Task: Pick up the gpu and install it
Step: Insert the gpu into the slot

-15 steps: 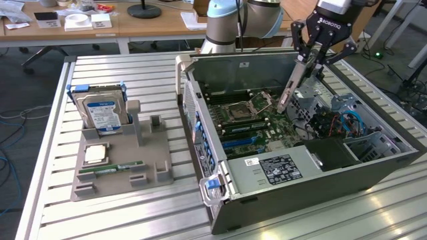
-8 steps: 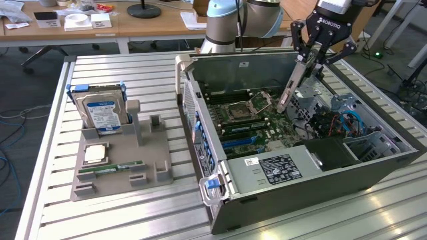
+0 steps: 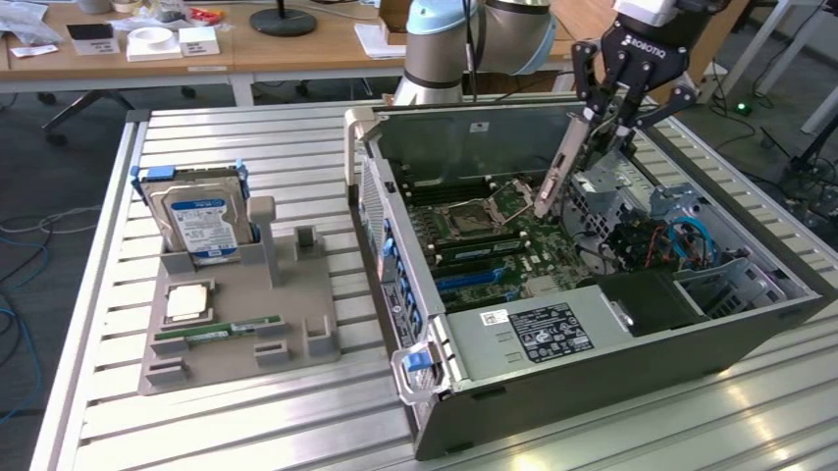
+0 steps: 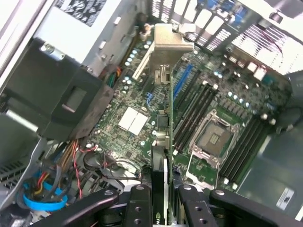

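- Gripper (image 3: 610, 123) (image 4: 163, 204) is clamped on the gpu (image 3: 556, 175) (image 4: 160, 165), a thin card hanging edge-on above the open grey case (image 3: 629, 383).
- Beneath it: green motherboard (image 3: 524, 245) (image 4: 132, 137), metal CPU socket (image 3: 469, 218) (image 4: 213, 137).
- Tangled cables (image 3: 681, 240) (image 4: 80, 161) and a black shroud (image 4: 71, 99) crowd one side.
- On the exterior view's left, a silver hard drive (image 3: 203, 221) stands upright in a grey holder (image 3: 235, 334).

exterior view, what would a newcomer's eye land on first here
The open computer case, green motherboard bared, sits at the exterior view's right. Above it the gripper holds the gpu edge-down over the board. At that view's left a blue-labelled hard drive stands in a grey holder.
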You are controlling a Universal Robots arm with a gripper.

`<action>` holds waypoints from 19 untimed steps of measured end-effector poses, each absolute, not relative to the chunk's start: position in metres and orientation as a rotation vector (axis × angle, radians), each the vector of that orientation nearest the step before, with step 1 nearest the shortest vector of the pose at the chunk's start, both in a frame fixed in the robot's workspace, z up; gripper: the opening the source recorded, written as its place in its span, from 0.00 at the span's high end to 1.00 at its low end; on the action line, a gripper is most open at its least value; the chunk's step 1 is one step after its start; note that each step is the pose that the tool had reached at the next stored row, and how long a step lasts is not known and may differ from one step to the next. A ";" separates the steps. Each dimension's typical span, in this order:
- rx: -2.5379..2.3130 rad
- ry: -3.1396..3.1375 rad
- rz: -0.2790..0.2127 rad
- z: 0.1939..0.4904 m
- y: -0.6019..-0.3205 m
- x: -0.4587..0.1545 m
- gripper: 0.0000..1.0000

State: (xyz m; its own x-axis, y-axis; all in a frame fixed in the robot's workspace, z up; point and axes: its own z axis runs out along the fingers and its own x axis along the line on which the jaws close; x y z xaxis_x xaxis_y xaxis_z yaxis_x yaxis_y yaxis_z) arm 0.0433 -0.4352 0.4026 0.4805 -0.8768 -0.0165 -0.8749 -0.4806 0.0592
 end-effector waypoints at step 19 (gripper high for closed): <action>2.476 -1.870 -0.076 0.400 -0.435 0.043 0.74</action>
